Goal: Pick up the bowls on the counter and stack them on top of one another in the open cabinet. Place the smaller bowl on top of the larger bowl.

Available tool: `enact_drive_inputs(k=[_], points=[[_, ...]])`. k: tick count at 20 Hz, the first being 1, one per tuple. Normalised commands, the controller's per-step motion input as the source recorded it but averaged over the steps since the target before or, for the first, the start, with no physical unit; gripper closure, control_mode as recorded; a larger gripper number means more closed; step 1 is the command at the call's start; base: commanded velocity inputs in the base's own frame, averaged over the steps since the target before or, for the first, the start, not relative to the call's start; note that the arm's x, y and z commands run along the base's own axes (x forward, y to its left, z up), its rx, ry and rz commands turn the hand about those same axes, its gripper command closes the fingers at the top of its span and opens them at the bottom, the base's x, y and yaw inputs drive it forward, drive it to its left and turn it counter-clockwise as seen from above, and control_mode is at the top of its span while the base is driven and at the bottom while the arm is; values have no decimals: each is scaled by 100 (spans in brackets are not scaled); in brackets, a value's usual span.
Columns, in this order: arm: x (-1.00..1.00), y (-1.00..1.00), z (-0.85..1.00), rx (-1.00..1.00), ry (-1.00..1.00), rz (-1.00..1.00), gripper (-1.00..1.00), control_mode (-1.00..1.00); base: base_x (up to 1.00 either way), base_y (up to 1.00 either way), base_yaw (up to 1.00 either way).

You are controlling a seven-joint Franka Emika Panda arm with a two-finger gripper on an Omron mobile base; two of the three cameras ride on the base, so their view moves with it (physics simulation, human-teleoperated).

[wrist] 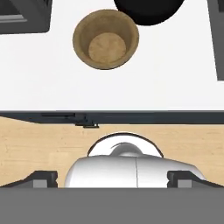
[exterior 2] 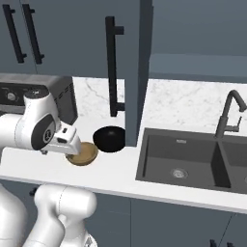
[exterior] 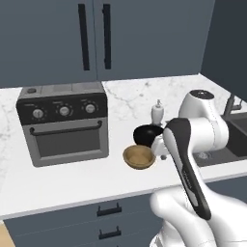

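Observation:
Two bowls sit side by side on the white marble counter [exterior: 72,183]. The tan wooden smaller bowl [wrist: 106,39] [exterior: 139,157] [exterior 2: 83,153] is nearer the front edge. The glossy black larger bowl [exterior: 146,134] [exterior 2: 110,138] [wrist: 148,11] stands just behind it, touching or nearly so. My gripper [wrist: 113,179] hangs above the counter's front edge, pointing down, open with nothing between its fingertips [wrist: 41,178]. Both bowls lie beyond it. The open cabinet [exterior 2: 193,65] shows its flat shelf above the sink, and its door with the long bar handle [exterior 2: 112,67] is swung out to the right of the black bowl.
A grey toaster oven [exterior: 62,125] fills the counter's left part. A small white bottle [exterior: 157,112] stands behind the black bowl. The dark double sink [exterior 2: 159,164] with its faucet [exterior 2: 230,113] lies to the right. Drawers [exterior: 108,210] run below the counter.

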Motion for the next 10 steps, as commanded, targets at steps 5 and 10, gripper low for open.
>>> enact_drive_inputs(k=[5, 10], points=[[0, 0, 0, 0, 0, 0, -100, 100, 41, 0, -1], [16, 0, -67, 4, 6, -3, -100, -100, 3, 0, -1]])
